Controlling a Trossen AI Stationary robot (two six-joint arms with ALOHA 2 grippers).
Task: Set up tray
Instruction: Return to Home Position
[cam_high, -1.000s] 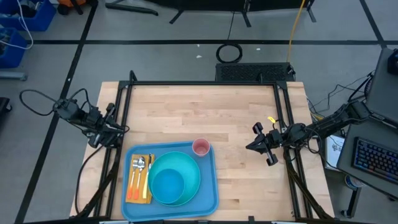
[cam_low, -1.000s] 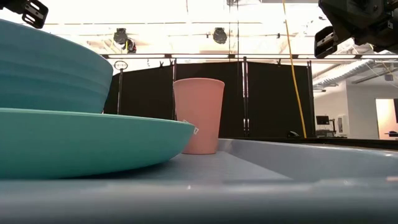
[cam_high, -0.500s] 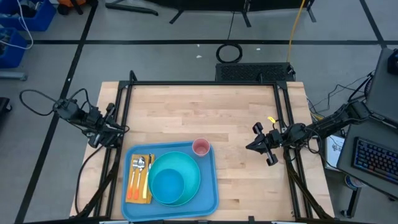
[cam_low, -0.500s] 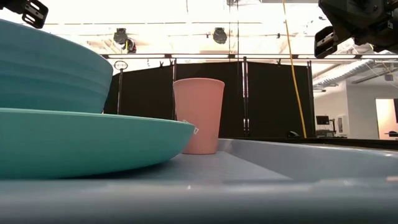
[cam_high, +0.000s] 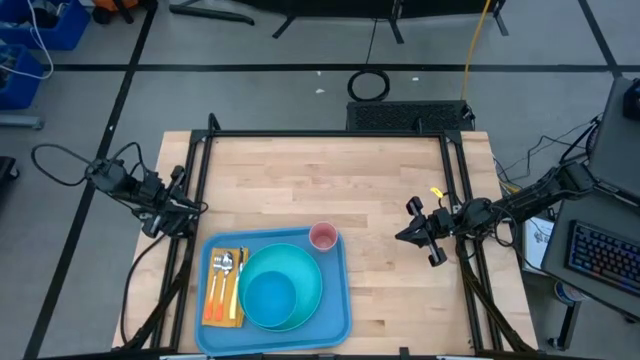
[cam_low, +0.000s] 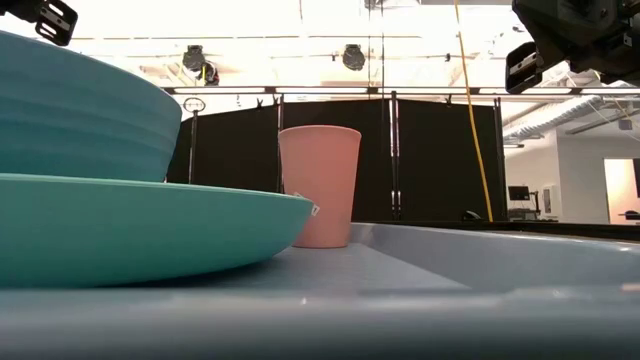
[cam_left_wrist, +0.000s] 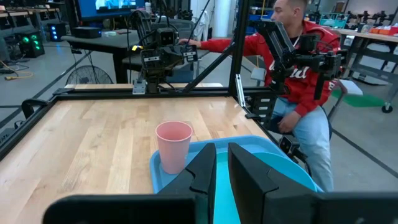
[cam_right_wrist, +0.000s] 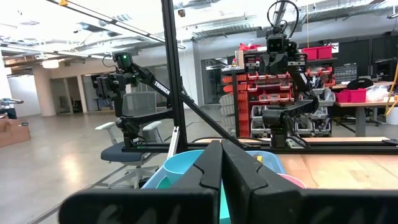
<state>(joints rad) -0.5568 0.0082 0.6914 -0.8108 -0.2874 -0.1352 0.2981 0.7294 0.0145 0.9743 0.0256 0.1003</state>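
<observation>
1. Dark two-finger left gripper (cam_high: 196, 208) sits at the frame's middle left, fingers nearly together, holding nothing;
2. Dark two-finger right gripper (cam_high: 403, 235) sits middle right, fingers pressed together, empty.

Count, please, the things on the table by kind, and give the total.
Tray: 1
Plate: 1
Bowl: 1
Pink cup: 1
Orange napkin: 1
Cutlery set, single pieces too small to tell: 1
Total: 6
</observation>
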